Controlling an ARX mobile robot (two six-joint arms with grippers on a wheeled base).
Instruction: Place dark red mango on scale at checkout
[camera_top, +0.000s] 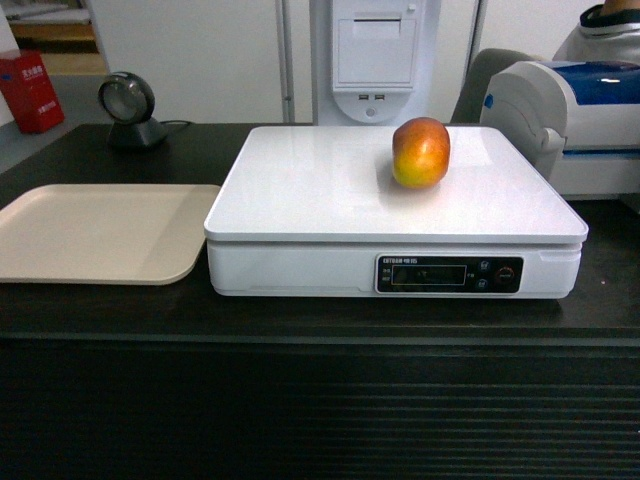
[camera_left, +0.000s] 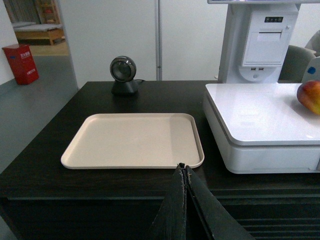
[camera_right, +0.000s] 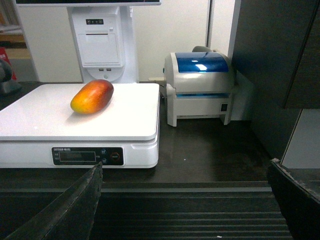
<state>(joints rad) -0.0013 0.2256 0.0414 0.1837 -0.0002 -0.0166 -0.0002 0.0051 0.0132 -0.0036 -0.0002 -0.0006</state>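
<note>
The red-and-yellow mango (camera_top: 421, 152) lies on the white scale (camera_top: 300, 190), towards the platform's back right, with nothing touching it. It also shows in the right wrist view as the mango (camera_right: 92, 96) on the scale (camera_right: 125, 125), and at the right edge of the left wrist view as the mango (camera_left: 310, 96). The scale stands on the black checkout (camera_top: 300, 400). My left gripper (camera_left: 183, 167) is shut and empty, hanging in front of the counter edge below the tray. My right gripper (camera_right: 186, 164) is wide open and empty, low in front of the ribbed counter front. Neither gripper shows in the head view.
A beige tray (camera_top: 100, 230) lies left of the scale. A round scanner (camera_top: 128, 108) stands at the back left. A white-and-blue printer (camera_top: 580, 120) sits right of the scale. A white kiosk (camera_top: 372, 55) rises behind it, and a dark panel (camera_right: 275, 75) stands at the right.
</note>
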